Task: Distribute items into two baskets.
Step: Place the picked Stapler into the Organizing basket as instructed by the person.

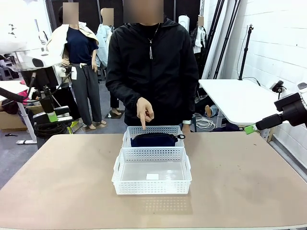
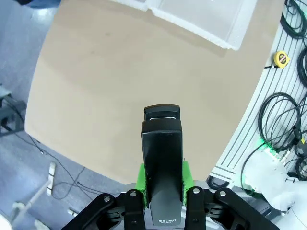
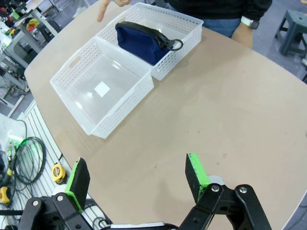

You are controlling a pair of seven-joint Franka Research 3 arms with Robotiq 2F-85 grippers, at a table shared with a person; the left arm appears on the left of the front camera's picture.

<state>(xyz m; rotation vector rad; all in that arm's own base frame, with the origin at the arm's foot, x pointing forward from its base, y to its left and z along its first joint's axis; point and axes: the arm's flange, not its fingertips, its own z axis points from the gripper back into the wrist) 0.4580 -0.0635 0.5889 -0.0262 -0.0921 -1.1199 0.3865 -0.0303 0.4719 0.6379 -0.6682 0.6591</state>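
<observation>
The small black stapler (image 2: 162, 143) is clamped between the green pads of my left gripper (image 2: 163, 176), which hangs high over the table's left edge (image 1: 51, 115). Two white baskets stand mid-table, touching. The nearer, larger basket (image 1: 152, 185) (image 3: 120, 112) holds nothing but its white label. In the farther basket (image 1: 128, 131) (image 3: 178, 58) lies the dark navy pouch (image 1: 154, 139) (image 3: 141, 40). A person's hand (image 1: 144, 112) points a finger down at the farther basket. My right gripper (image 3: 137, 179) is open, raised at the right side (image 1: 250, 128), well away from the baskets.
The tan table (image 1: 240, 182) has bare room on both sides of the baskets. A yellow tape measure (image 2: 282, 58) (image 3: 58, 172) and coiled cables (image 2: 280, 120) lie on the robot's side off the table. A white table (image 1: 240, 98) stands behind on the right.
</observation>
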